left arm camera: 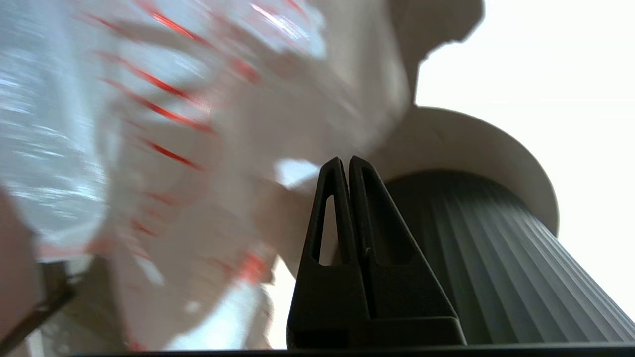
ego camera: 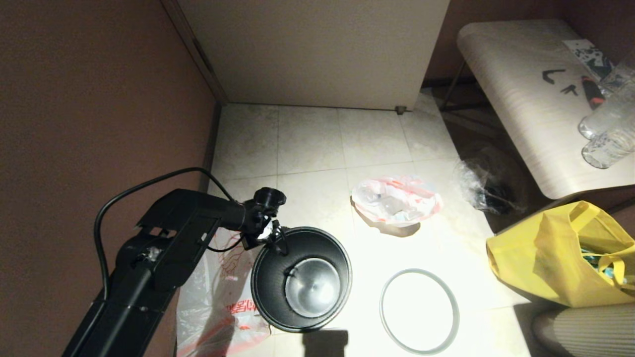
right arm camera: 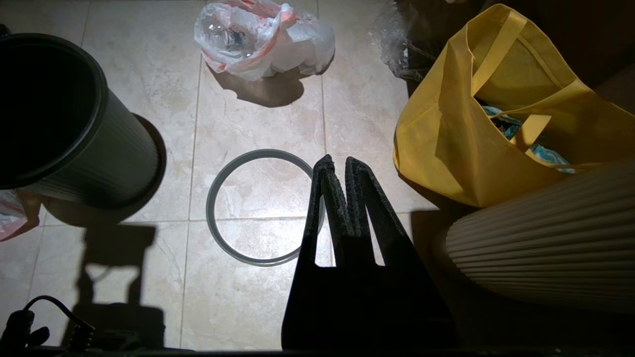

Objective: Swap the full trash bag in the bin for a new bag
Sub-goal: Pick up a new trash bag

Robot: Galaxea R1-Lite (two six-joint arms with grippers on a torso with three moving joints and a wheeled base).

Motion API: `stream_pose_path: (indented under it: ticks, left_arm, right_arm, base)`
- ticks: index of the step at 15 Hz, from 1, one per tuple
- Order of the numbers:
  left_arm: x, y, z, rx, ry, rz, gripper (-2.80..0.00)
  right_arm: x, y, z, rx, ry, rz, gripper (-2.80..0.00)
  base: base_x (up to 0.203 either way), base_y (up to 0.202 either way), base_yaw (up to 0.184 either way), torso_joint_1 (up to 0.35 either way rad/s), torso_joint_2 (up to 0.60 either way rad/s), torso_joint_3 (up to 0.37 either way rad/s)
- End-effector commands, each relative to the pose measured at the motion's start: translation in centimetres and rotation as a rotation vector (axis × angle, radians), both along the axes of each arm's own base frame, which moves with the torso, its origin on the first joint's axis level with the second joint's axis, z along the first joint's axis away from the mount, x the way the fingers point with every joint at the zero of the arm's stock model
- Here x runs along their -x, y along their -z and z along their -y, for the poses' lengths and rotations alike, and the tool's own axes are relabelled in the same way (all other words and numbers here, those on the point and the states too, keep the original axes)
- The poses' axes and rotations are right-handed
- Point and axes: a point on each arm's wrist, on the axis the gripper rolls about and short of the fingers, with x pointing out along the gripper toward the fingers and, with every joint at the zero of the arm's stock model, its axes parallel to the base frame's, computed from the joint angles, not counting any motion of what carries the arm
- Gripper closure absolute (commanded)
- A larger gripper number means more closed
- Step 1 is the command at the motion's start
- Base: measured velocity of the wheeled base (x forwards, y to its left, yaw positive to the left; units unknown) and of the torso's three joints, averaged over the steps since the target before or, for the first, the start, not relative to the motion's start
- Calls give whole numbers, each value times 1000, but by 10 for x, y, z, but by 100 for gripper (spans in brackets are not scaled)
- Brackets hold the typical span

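The bin point(ego camera: 301, 278) stands upright on the tiled floor point(ego camera: 307, 144), long axis vertical, mouth facing up, metal bottom visible inside. Its grey ring rim point(ego camera: 419, 310) lies flat on the floor just right of the bin, apart from it. The new bag point(ego camera: 218, 297) lies crumpled against the bin's left side, beneath the left arm. The left claw point(left arm camera: 346, 163), fingers pressed together and holding nothing, sits beside the bin's ribbed wall. The full trash bag point(ego camera: 396, 200) rests beyond the bin, to its right. The right claw point(right arm camera: 336, 166), likewise shut and empty, hangs over the ring. A yellow tote point(ego camera: 560, 258) stands far right of the bin.
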Motion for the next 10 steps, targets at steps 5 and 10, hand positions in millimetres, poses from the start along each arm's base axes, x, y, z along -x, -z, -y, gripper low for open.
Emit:
stream_pose_path:
  ticks: [5,10]
  left_arm:
    - [-2,-6,-9,-21,-49,30,0]
    - [2,-14,-23,-95,-194,60,-280]
  right_arm:
    - [0,0,0,1,-1,-1,0]
    - [0,0,0,1,-1,-1,0]
  base:
    - [0,0,0,0,0,0]
    - [0,0,0,0,0,0]
